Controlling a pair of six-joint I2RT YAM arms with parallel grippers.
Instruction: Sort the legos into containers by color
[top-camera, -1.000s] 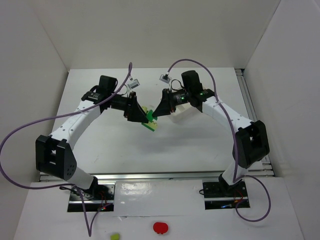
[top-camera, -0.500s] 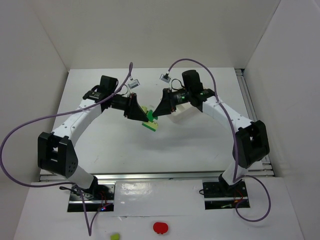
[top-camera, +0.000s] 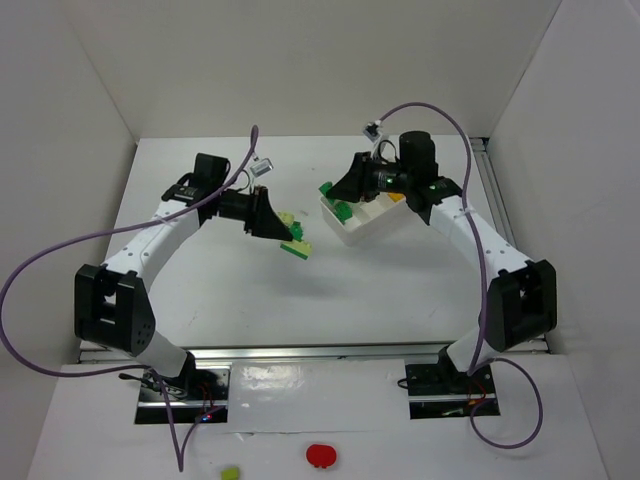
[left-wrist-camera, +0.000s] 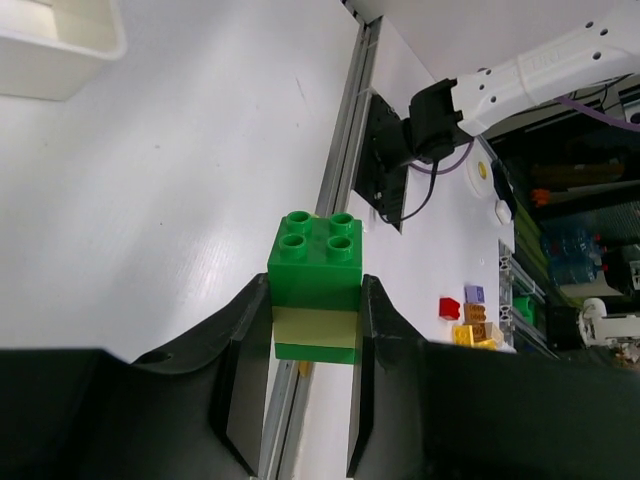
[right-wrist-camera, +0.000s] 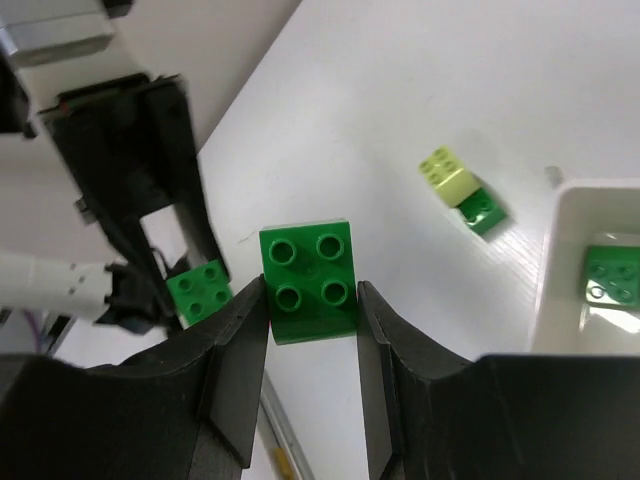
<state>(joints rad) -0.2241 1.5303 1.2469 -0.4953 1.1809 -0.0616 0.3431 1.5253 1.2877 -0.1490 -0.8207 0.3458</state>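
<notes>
My left gripper (left-wrist-camera: 315, 288) is shut on a small stack of legos (left-wrist-camera: 314, 262): dark green, pale lime, dark green. In the top view this stack (top-camera: 297, 244) hangs above the table's middle at the left gripper (top-camera: 283, 232). My right gripper (right-wrist-camera: 311, 292) is shut on a single dark green lego (right-wrist-camera: 305, 262), held beside the far-left corner of the containers (top-camera: 372, 228), a white tray. A dark green lego (right-wrist-camera: 612, 275) lies inside the tray (right-wrist-camera: 560, 300). A lime lego on a dark green one (right-wrist-camera: 458, 184) sits on the table between the grippers.
White walls close in the table on three sides. A metal rail (top-camera: 497, 200) runs along the right edge. Purple cables (top-camera: 60, 250) loop from both arms. A flat red round thing (top-camera: 320, 455) and a small lime piece (top-camera: 230, 472) lie in front of the bases.
The right gripper has pulled away up and to the right toward the tray, carrying a dark green lego off the stack. The left gripper has closed on the remaining stack.
</notes>
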